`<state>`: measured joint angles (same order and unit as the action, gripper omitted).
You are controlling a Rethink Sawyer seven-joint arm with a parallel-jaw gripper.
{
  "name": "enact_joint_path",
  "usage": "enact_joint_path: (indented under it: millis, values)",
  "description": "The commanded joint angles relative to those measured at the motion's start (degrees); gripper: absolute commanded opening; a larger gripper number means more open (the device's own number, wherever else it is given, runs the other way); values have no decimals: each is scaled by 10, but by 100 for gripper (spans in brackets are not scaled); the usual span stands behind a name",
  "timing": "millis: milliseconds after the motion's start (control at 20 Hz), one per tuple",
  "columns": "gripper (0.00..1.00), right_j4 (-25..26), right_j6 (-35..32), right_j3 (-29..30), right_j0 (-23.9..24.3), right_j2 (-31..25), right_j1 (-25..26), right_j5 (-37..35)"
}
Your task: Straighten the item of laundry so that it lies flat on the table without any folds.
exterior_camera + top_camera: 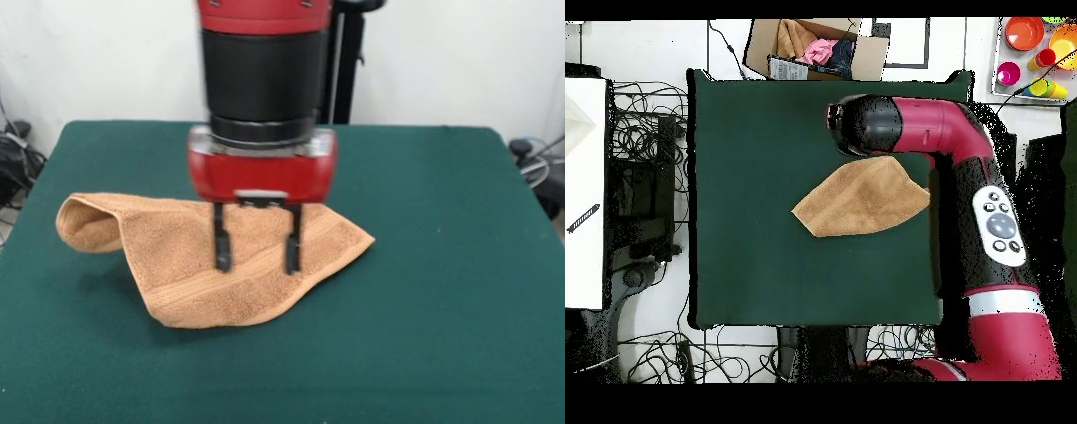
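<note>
While the gripper [258,252] hangs beside the towel [190,265], its jaws stand apart, released, two dark fingers [222,238] pointing down with a clear gap between them and nothing clamped. Front view puts the fingertips in front of the towel's right half; they hover well above the table, not touching the cloth. The red and black arm [990,200] comes in from the side in the overhead view, its wrist end [863,125] past the towel's upper edge.

Towel is light orange-tan terry, not flat. In the front view it lies left of the table's [459,291] centre, bunched into a rough wedge: left end curled up into a raised roll, right end tapering to a point, a woven band running diagonally across the lower part. Overhead view shows the same towel [860,200] as a leaf-like shape near the middle of the table [745,200], folded over itself.

Off the table: a cardboard box [815,45] with pink cloth inside, coloured bowls [1035,50], tangled cables [645,140].
</note>
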<state>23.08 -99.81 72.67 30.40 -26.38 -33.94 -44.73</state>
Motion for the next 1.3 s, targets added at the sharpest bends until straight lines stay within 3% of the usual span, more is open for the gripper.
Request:
enact_joint_path:
  millis: [50, 600, 1300]
  values:
    - [100, 17, 142, -10, 15, -39, 5, -52]
    - [100, 70, 153, 16, 50, -35, 66, 28]
    - [100, 120, 157, 38, 64, -49, 103, 39]
